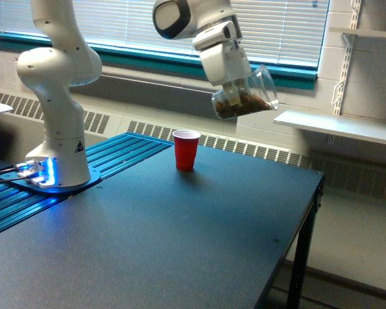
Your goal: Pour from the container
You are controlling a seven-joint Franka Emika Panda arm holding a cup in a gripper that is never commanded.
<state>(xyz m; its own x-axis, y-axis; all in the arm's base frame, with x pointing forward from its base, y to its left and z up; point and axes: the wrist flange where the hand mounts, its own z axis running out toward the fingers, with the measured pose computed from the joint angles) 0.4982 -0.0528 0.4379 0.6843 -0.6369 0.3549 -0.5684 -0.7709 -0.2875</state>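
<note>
The gripper (235, 90) clasps a clear plastic cup (248, 95), tilted with its rim toward the exterior view's right, brown bits inside. It hangs above and right of the upright red cup (186, 150) on the dark table (180, 238).

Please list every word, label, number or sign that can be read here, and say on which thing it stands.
No words or numbers can be read.
Robot base: a small dark triangular warning sign, too small to make out its symbol.
Red cup, clear cup, gripper: no print visible.

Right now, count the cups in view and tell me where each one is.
2. A red cup stands upright on the table. A clear cup, tilted and holding brown bits, is held in the tool above the table, to the exterior view's right of the red cup.
</note>
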